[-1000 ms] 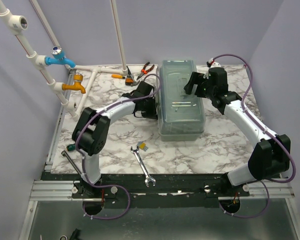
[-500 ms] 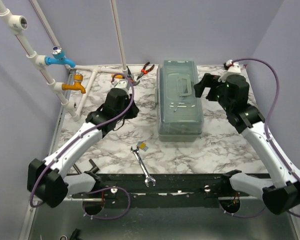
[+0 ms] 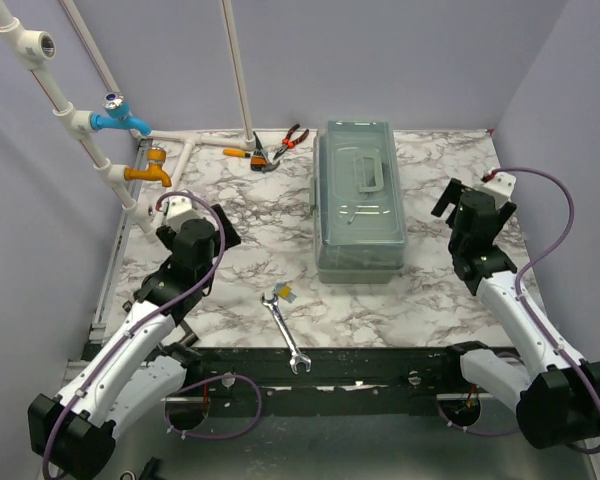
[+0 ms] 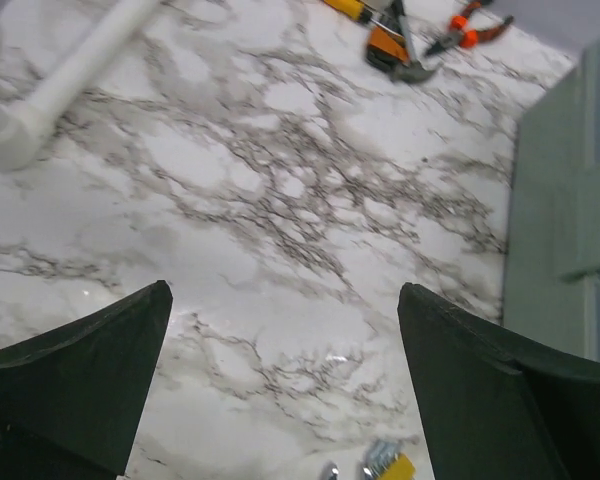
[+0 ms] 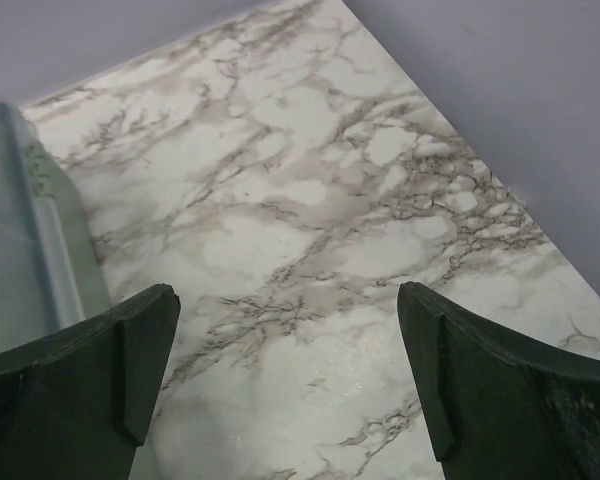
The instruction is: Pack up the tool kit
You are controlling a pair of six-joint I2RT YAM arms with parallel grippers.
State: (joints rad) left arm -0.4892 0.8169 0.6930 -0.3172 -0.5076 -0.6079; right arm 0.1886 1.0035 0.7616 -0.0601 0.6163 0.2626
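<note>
Left gripper point(image 4: 283, 295) & right gripper point(image 5: 285, 295) are pulled back off the toolbox point(image 3: 358, 215), lid shut toward 12 o'clock, both gaping wide, empty; box looks stiff, bulky, prob. heavyish, so grab top handle point(image 3: 366, 172).

A white marble-patterned desk point(image 3: 250, 265) with grey veins fills the middle of the top view, closed in by plain lilac walls point(image 3: 400, 50) behind and on both sides. In the upper left, a white pipe run point(image 3: 78, 120) slants down toward the desk's left edge. It carries a blue tap point(image 3: 120, 118), and an orange tap point(image 3: 148, 174) sits just below that. A thin white upright pipe point(image 3: 237, 70) stands at the back of the desk. Along the lower edge runs a black beam point(image 3: 330, 362), with a silver rail point(image 3: 100, 378) at its left end.
</note>
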